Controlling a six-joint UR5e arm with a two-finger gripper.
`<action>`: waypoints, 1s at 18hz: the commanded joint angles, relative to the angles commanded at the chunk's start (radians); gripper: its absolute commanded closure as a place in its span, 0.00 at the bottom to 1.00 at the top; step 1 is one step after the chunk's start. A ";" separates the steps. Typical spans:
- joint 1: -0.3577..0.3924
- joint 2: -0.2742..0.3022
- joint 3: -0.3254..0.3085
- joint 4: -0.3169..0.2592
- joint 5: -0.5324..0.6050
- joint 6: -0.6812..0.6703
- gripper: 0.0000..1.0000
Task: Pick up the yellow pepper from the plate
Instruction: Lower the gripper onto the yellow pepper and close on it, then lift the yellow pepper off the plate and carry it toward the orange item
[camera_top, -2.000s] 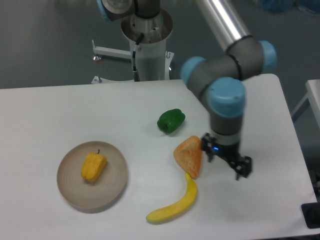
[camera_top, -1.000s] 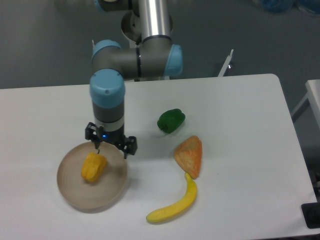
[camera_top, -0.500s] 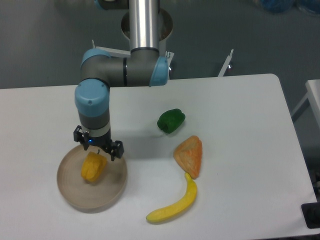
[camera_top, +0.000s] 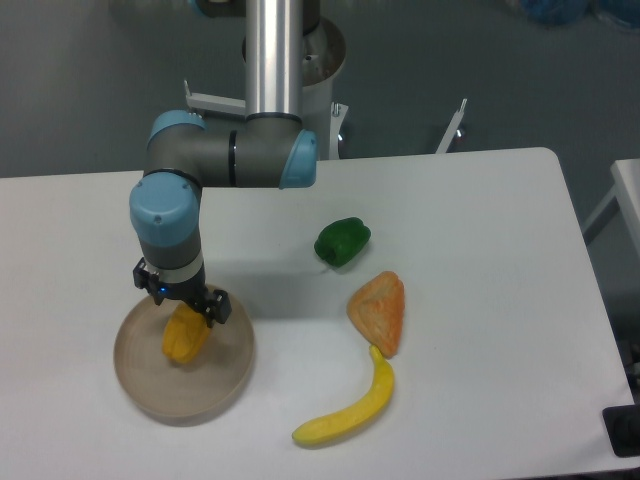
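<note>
The gripper (camera_top: 181, 297) hangs right over the plate's upper part, its two dark fingers (camera_top: 216, 308) spread wide apart, nothing held between them. Directly under it and a touch toward the camera sits the yellow pepper (camera_top: 185, 335), lying on the beige plate (camera_top: 140, 378); the pepper's upper end tucks in beneath the gripper body, so whether the fingertips touch it cannot be told from this angle. The finger on the right of the picture stands just beside the pepper's upper right shoulder, the other finger near the plate's far rim on the left.

Above the gripper rises the wrist with its blue cap (camera_top: 163, 213), and the grey forearm (camera_top: 240, 160) runs off to the right toward the silver upper arm (camera_top: 273, 55), which climbs out of the top of the picture.

Moving out to the right of the gripper across the white table (camera_top: 480, 200): a green pepper (camera_top: 342, 241) sits well apart, slightly higher in the picture. Below that, an orange triangular wedge (camera_top: 379, 311) lies at about the gripper's height but far off to the right. A yellow banana (camera_top: 349, 410) curves away from the wedge's lower tip, nearly touching it, toward the table's near edge. None of these three crowds the plate; the pepper lies alone on it.
</note>
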 joint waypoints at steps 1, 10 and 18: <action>-0.002 -0.002 0.000 0.002 0.000 0.002 0.00; 0.000 -0.003 0.000 0.020 0.000 0.011 0.54; 0.043 0.031 0.021 0.014 0.006 0.064 0.56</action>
